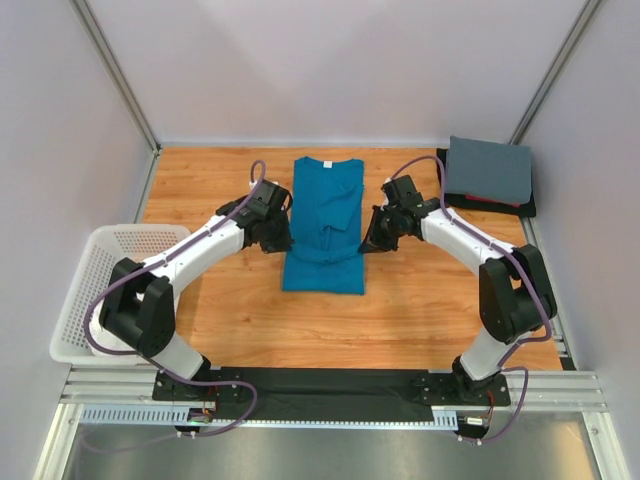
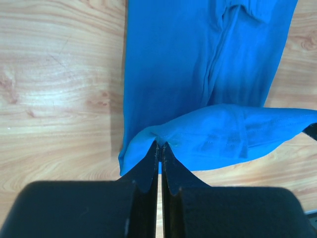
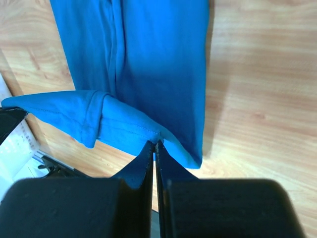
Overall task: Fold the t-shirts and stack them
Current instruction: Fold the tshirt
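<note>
1. State: the left gripper [image 2: 159,145] is pressed together on a small tuck of the teal t-shirt [image 1: 322,215] at its left edge. The right gripper [image 3: 154,143] is clamped the same way on the right edge. The shirt lies lengthwise on the table [image 1: 200,310] between the two grippers, and a raised band of cloth is strung from one pinch to the other.
2. Risk, thin bite: each pinch sits at the very fingertips. A sharp tug could pull the cloth out on one side and drop the band skewed.
3. Risk, uneven travel: if one arm leads, the fold line will likely run diagonal. The edges ahead of the fingers then won't meet square.
4. Risk, layers: I cannot tell whether each pinch holds every layer. A missed one would trail and open the fold.
5. Risk, drag: carrying the band low could scrub and bunch the cloth lying under it.
6. Risk, neighbours: the grey t-shirt [image 1: 490,170] tops a stack beyond the right gripper's outer side, well apart. A wide swing there might nudge it. The laundry basket [image 1: 100,250] sits outboard of and behind the left gripper, and I judge it harmless.
</note>
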You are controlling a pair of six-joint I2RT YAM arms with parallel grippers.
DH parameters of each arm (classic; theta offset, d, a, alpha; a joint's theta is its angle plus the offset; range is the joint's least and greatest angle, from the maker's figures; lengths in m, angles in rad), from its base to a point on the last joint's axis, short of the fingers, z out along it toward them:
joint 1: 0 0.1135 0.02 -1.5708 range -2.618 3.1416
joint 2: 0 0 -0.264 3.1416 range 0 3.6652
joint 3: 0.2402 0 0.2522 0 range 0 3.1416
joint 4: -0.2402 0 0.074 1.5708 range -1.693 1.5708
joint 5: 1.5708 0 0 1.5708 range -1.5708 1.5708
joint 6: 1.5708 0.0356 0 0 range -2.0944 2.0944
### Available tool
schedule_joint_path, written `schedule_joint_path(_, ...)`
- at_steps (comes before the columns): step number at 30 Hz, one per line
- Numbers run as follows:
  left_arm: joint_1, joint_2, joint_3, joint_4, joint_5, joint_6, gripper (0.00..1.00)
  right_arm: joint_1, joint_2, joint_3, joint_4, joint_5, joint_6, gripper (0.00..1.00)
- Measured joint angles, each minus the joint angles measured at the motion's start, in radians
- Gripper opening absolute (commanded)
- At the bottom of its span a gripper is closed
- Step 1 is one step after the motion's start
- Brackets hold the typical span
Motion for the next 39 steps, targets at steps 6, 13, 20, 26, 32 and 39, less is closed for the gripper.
schedule_joint_path(6, 0.028, 0.050, 0.040, 0.012, 0.014, 0.012, 0.00, -0.034, 0.048, 0.051, 0.002, -0.004, -0.013, 0.01)
schedule_joint_path(13, 0.052, 0.093, 0.062, 0.019, 0.024, 0.013, 0.00, -0.049, 0.127, 0.109, 0.002, -0.012, -0.028, 0.00)
schedule_joint_path(20, 0.057, 0.138, 0.074, 0.023, 0.028, 0.011, 0.00, -0.060, 0.190, 0.155, 0.001, -0.019, -0.042, 0.00)
schedule_joint_path(26, 0.073, 0.171, 0.089, 0.032, 0.027, 0.010, 0.00, -0.061, 0.235, 0.198, 0.003, -0.022, -0.048, 0.00)
schedule_joint_path(32, 0.085, 0.192, 0.126, 0.037, 0.026, 0.011, 0.00, -0.061, 0.242, 0.201, 0.004, -0.021, -0.050, 0.00)
schedule_joint_path(39, 0.087, 0.223, 0.148, 0.043, 0.026, 0.013, 0.00, -0.070, 0.253, 0.201, 0.007, -0.021, -0.056, 0.00)
